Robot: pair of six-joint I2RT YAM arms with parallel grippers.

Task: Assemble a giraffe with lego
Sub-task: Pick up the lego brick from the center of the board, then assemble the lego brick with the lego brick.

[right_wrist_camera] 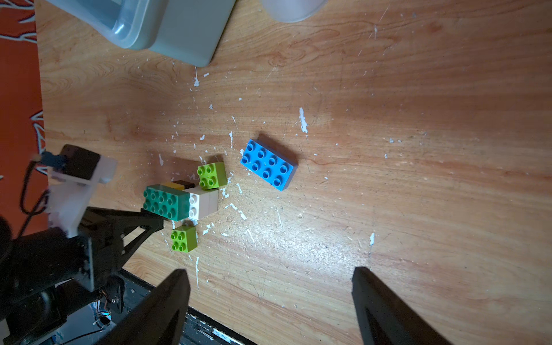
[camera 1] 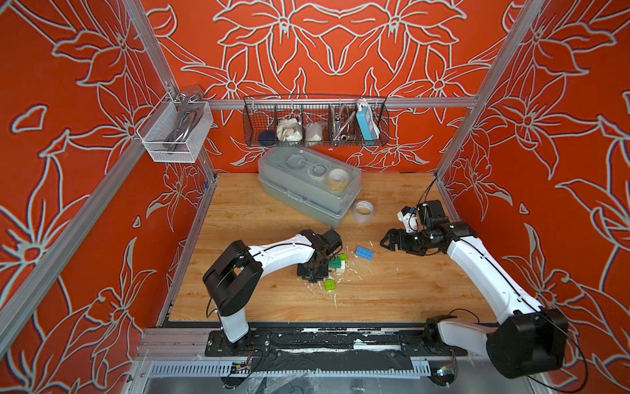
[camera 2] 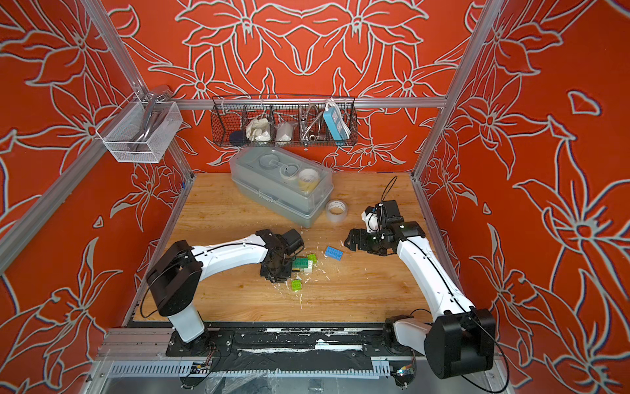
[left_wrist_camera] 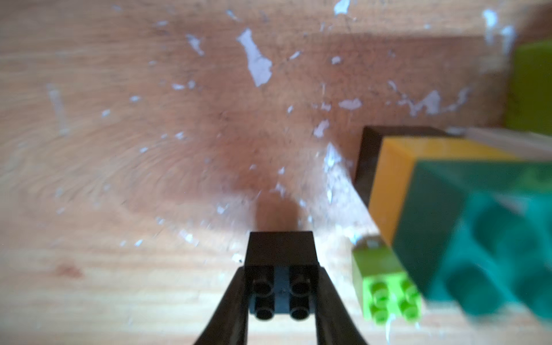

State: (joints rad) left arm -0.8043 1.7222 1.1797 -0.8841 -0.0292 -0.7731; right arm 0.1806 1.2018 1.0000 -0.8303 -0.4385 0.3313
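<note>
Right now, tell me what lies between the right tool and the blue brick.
Only bare wooden table with a few white flecks lies between the open right tool and the blue brick. The right wrist view shows it.

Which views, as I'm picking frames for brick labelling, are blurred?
Left wrist view: the black brick in the left gripper is sharp, the near dark green brick and table are blurred. Right wrist view: sharp, blue brick crisp. Both top views: sharp but distant.
</note>
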